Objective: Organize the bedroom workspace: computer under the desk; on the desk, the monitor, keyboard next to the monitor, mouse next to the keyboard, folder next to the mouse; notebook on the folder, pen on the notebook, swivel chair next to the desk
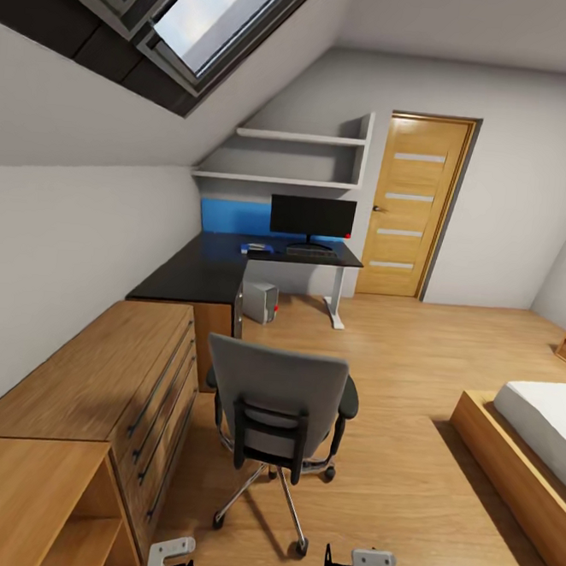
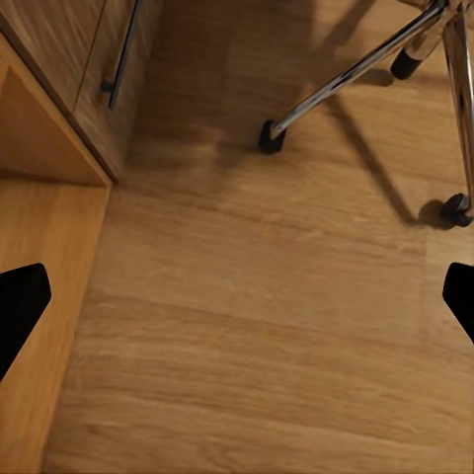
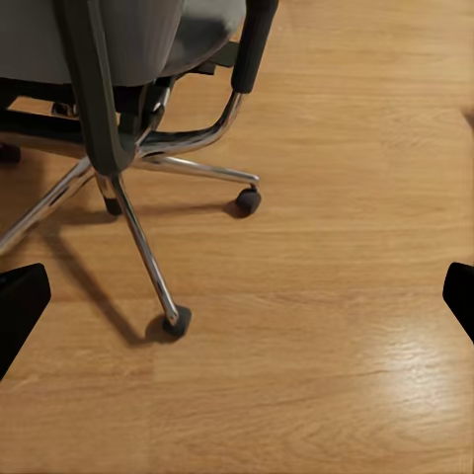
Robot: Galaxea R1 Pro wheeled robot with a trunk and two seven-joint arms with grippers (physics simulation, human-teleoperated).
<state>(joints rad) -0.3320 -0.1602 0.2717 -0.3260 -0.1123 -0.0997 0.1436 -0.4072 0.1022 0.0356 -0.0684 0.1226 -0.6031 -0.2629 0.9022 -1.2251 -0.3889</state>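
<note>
The head camera looks from high up, forward and down across the room. The chair (image 1: 277, 411) is near it and the desk (image 1: 233, 266) is far off by the back wall. Both wrist cameras sit low and face down at the wood floor (image 2: 267, 326). The left one is close to the dresser (image 2: 69, 69) and the chair's legs. The right one is close behind the chair. All three share the chair.
</note>
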